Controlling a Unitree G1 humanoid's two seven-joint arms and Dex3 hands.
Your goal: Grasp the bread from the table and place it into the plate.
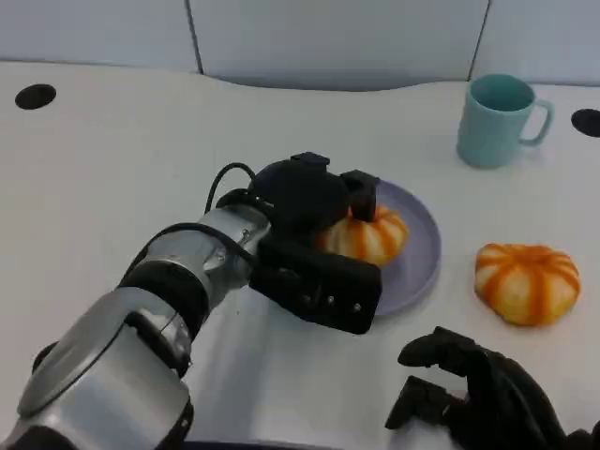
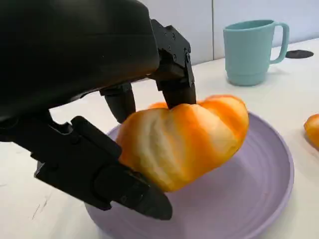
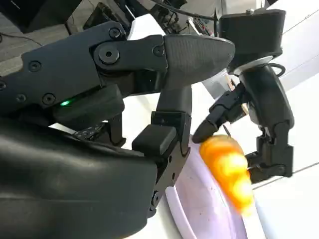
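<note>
Near the middle of the head view, the left hand [image 1: 314, 220] grasps the bread [image 1: 367, 234] between its fingers [image 2: 174, 74] and thumb, holding it over the purple plate [image 1: 417, 272]; from the left wrist view the loaf looks raised just off the plate floor, probably so it can be lowered rather than dropped. At lower right the right hand [image 1: 478, 394] rests idle, fingers loosely curled and holding nothing. A second bread [image 1: 525, 281] lies right of the plate, and a teal mug [image 1: 497, 120] stands at upper right.

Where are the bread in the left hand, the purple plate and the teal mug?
bread [image 2: 184, 142]: left wrist view, middle of its striped crust.
plate [image 1: 419, 246]: head view, bare right rim.
mug [image 1: 494, 120]: head view, outer wall.
left hand [image 1: 314, 220]: head view, its back, gripping the bread.
</note>
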